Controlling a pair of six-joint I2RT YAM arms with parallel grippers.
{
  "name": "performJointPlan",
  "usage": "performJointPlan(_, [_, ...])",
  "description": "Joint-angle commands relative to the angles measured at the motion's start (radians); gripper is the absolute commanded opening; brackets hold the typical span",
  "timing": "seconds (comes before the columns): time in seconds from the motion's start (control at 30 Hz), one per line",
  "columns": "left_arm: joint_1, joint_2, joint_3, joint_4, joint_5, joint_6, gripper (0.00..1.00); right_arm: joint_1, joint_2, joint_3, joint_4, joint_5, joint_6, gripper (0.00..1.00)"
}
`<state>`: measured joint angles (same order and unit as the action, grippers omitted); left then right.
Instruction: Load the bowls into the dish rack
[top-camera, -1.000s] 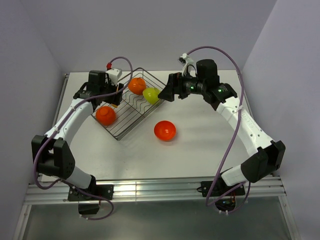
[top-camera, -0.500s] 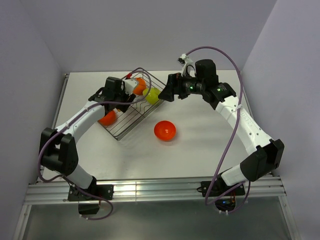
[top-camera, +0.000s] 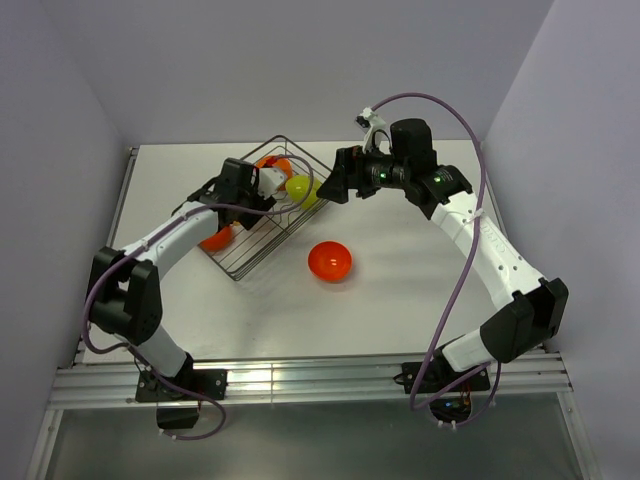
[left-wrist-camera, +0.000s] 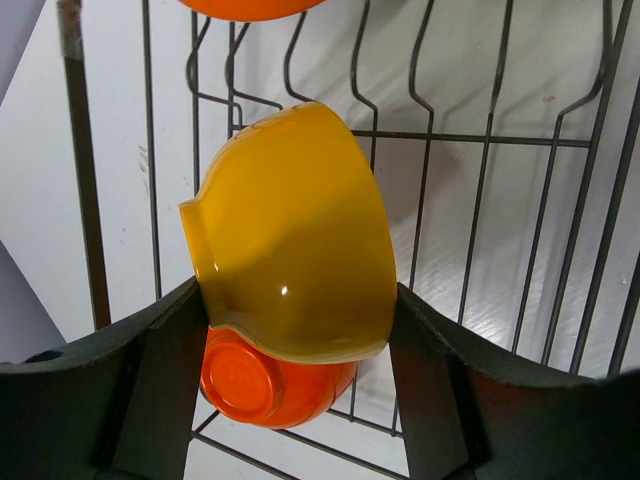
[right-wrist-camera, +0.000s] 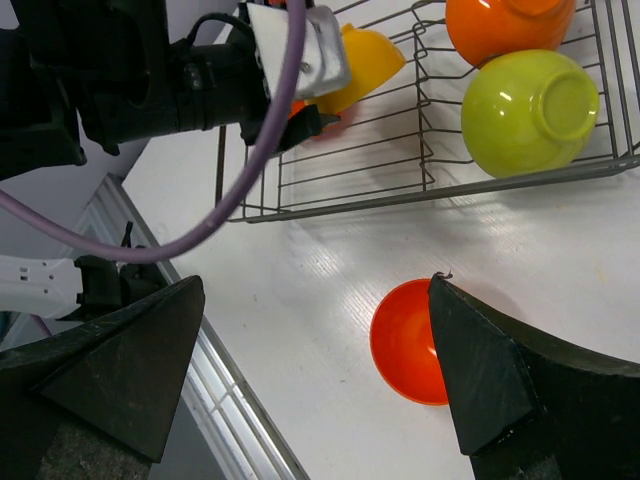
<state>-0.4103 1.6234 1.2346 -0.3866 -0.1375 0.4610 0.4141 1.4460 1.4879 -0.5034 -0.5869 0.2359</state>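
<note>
The left gripper (left-wrist-camera: 295, 330) holds the yellow bowl (left-wrist-camera: 290, 240) over the dish rack (top-camera: 262, 240), near the middle of the bench's (top-camera: 400, 290) left half, just above an orange bowl (left-wrist-camera: 260, 385). If it is dropped here, it may bump that bowl and tip. The right gripper (right-wrist-camera: 318, 300) is wide and empty.

The setting is a robotics laboratory test cell, not a domestic room. The reference is the white table (top-camera: 400, 300). Plain pale panels (top-camera: 300, 60) enclose it at the far side and both flanks. Along its near edge runs an aluminium profile rail (top-camera: 300, 382), carrying the bases of a left arm (top-camera: 165, 245) and a right arm (top-camera: 495, 262). Exposed purple cable (top-camera: 415, 94) loops above the table. On its surface stand a wire dish rack (top-camera: 245, 255) and glossy plastic bowls (top-camera: 329, 261).
</note>
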Motion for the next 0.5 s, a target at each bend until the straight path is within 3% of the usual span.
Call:
performJointPlan(0.0, [-0.016,0.013,0.009,0.038,-0.037,0.059,0.00,-0.006,-0.003,0.046,-0.007,0.015,-0.023,1.00])
performJointPlan(0.47, [-0.047,0.052,-0.012,0.071,-0.116,0.103,0.00,-0.008,0.011,0.061,-0.018,0.013,-0.027,1.00])
